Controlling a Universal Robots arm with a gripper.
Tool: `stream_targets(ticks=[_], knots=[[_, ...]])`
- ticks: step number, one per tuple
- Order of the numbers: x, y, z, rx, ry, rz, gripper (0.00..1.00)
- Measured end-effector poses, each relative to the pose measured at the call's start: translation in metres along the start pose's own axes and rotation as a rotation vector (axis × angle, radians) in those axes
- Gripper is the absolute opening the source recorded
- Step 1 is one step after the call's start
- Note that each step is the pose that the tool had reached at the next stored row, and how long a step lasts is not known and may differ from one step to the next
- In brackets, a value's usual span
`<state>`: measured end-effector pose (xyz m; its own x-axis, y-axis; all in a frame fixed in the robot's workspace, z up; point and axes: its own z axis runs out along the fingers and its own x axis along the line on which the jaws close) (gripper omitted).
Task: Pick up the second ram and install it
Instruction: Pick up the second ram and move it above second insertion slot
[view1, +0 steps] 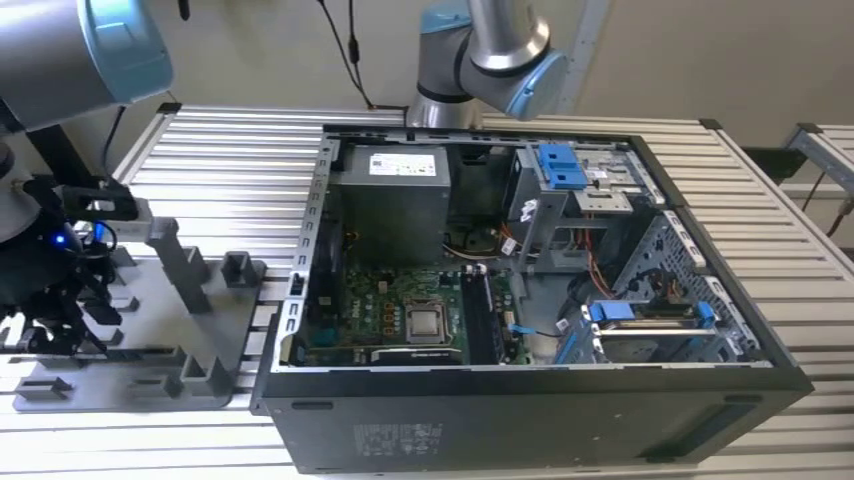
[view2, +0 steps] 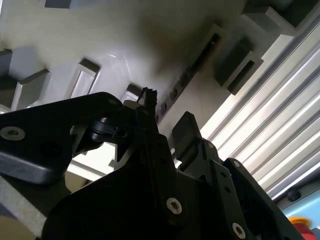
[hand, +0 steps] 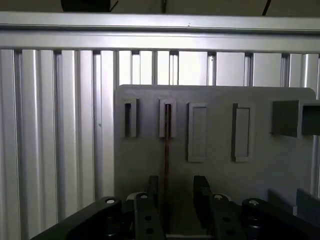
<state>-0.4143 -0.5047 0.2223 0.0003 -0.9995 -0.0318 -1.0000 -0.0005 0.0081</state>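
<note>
The second ram (hand: 167, 150) stands on its edge in a slot of the grey tray (hand: 280, 165), seen edge-on as a thin dark line. In the second wrist view the ram (view2: 186, 75) shows as a dark strip with small chips running across the tray (view2: 75, 30). My gripper (hand: 176, 189) is open, low over the tray, with one finger on each side of the ram and a gap to the wider side. In the exterior view the gripper (view1: 64, 300) hangs over the tray (view1: 147, 340) at the exterior view's left.
The open PC case (view1: 534, 420) lies on the slatted metal table (view1: 227, 140), right of the tray, with its motherboard (view1: 400, 310) exposed. Upright posts (view1: 174, 260) rise from the tray near the gripper. A second robot arm (view1: 481, 50) stands behind the case.
</note>
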Motion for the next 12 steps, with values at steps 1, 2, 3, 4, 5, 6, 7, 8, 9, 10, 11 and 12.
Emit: stream_targets(ticks=[1,2,3,4,5,6,7,8,9,10,11,12], knots=[[0.0004,0.0001,0.0014,0.0001,0.0000,-0.005,0.42],[0.0006,0.0002,0.0026,0.0003,0.0000,-0.007,0.42],[0.0008,0.0003,0.0039,0.0005,-0.0001,-0.008,0.42],[0.0009,0.0003,0.0053,0.0007,-0.0001,-0.009,0.42],[0.0011,0.0004,0.0066,0.0008,0.0000,-0.010,0.42],[0.0012,0.0005,0.0079,0.0010,0.0000,-0.011,0.42],[0.0014,0.0006,0.0092,0.0011,0.0000,-0.013,0.42],[0.0015,0.0006,0.0103,0.0012,0.0000,-0.014,0.42],[0.0016,0.0006,0.0115,0.0013,0.0000,-0.015,0.42],[0.0018,0.0006,0.0126,0.0012,0.0001,-0.016,0.42],[0.0019,0.0006,0.0138,0.0013,0.0000,-0.017,0.42],[0.0020,0.0006,0.0150,0.0014,0.0000,-0.019,0.42]])
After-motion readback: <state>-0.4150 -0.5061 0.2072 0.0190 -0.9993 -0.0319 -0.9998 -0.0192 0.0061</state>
